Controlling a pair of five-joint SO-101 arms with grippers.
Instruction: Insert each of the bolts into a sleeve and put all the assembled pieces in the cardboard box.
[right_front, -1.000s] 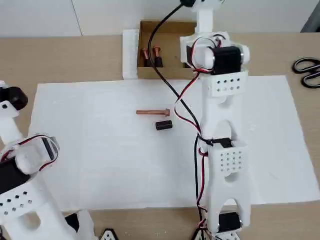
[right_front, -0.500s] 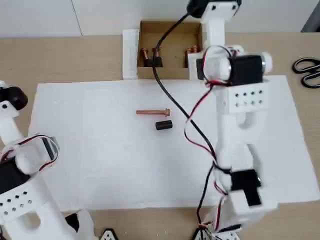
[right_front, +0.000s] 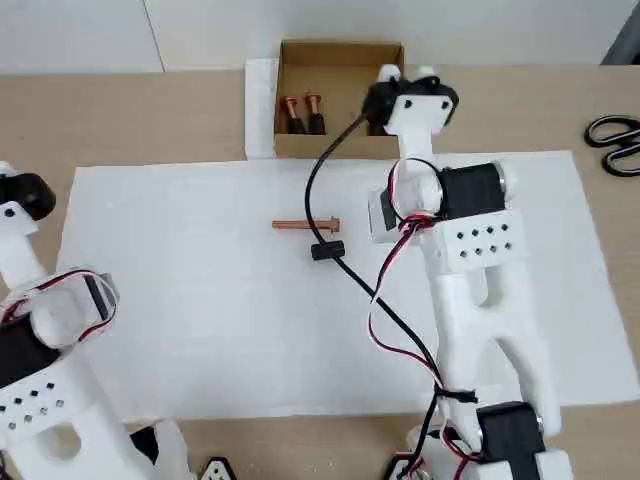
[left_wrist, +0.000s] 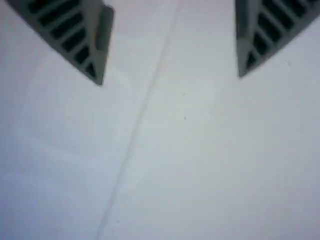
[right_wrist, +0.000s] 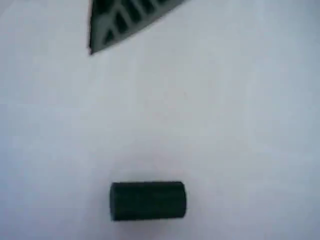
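Two assembled pieces (right_front: 290, 112) stood inside the cardboard box (right_front: 340, 46), against its wall on the left arm's side. One loose bolt (right_front: 305, 224) lay on the white sheet (right_front: 180, 300) that covered the surface (right_front: 130, 110), near the box and outside it. The black sleeve (right_front: 327, 250) lay on its side just beside the bolt, on the side away from the box.

The step in hand looked to be the last pair, not yet joined. The right pincer (right_wrist: 125, 22) hung over the sheet on the sleeve's side of the box. Whether it was spread or pressed together I could not tell. The left pincer (left_wrist: 167, 75) was spread wide and empty over bare sheet, well apart from the box.

The next move probably called for one pincer to close across the sleeve's round body and the other to take the bolt by its shank, so the tip could be lined up with the bore; both parts seemed likely to roll if nudged
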